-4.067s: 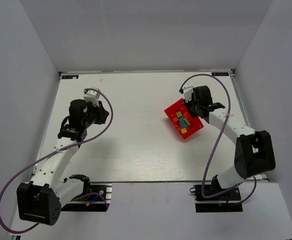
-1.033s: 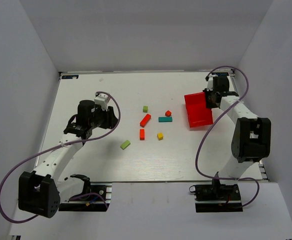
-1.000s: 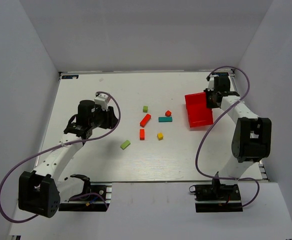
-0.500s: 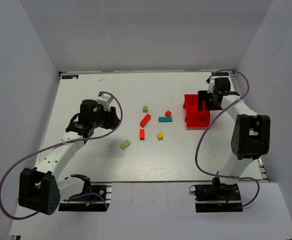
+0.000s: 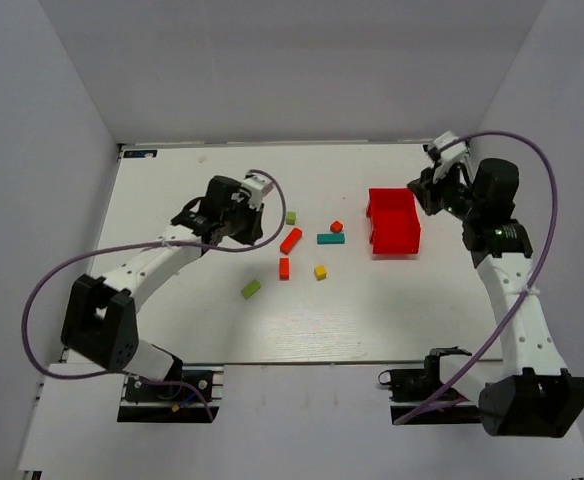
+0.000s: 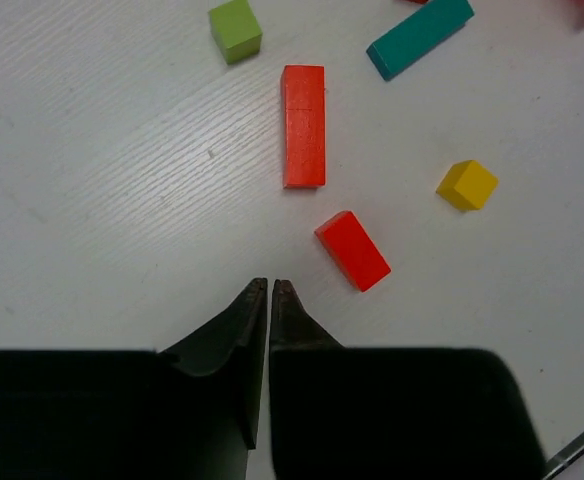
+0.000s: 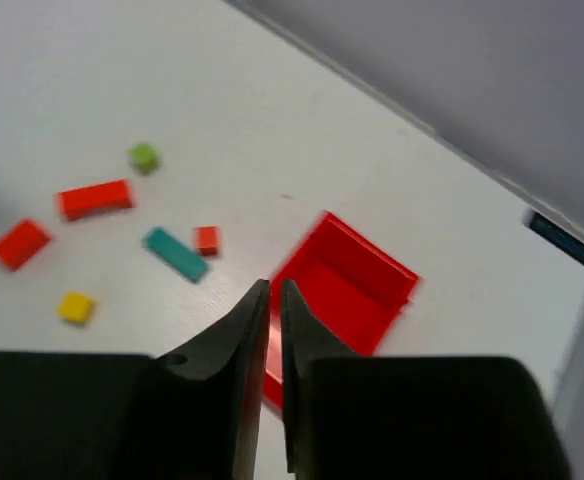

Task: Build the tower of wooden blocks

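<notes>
The wooden blocks lie loose and unstacked on the white table. In the top view I see a lime cube point(image 5: 290, 217), a long red bar point(image 5: 291, 240), a small red cube point(image 5: 336, 227), a teal bar point(image 5: 330, 239), a short red bar point(image 5: 284, 268), a yellow cube point(image 5: 320, 272) and a lime bar point(image 5: 250, 289). My left gripper point(image 5: 256, 230) is shut and empty, hovering just left of the long red bar point(image 6: 303, 125) and short red bar point(image 6: 352, 250). My right gripper point(image 5: 419, 197) is shut and empty, above the right rim of the red bin.
The red plastic bin point(image 5: 393, 222) stands open side up and empty, right of the blocks; it also shows in the right wrist view point(image 7: 344, 280). White walls enclose the table on three sides.
The right gripper has let go of the red bin and pulled back up to the right; the bin now sits flat. The left arm has swung right toward the blocks.
</notes>
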Robot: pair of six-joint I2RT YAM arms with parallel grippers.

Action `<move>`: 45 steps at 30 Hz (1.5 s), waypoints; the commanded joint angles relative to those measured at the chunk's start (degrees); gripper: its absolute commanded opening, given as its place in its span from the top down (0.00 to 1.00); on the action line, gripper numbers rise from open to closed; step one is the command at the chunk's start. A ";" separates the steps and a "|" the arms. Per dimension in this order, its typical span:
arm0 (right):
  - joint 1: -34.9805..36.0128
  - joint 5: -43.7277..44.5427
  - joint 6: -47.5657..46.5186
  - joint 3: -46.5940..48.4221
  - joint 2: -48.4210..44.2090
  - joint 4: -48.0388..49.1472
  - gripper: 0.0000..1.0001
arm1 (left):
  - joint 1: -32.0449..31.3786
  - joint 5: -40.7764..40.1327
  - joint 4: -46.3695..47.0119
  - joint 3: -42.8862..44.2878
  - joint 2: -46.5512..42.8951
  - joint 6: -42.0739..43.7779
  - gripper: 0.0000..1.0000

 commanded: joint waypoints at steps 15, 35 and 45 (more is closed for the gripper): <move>13.90 -13.98 -14.36 -7.72 4.44 -1.78 0.37 | -12.07 -14.98 -9.20 22.99 23.48 14.42 0.22; 16.80 -8.35 -12.70 -9.21 1.89 -0.38 0.40 | -13.75 -14.73 -14.91 33.10 35.79 16.53 0.43; 16.72 -8.26 -12.61 -9.74 1.18 -0.81 0.40 | -14.28 -15.88 -16.05 34.77 38.78 16.53 0.43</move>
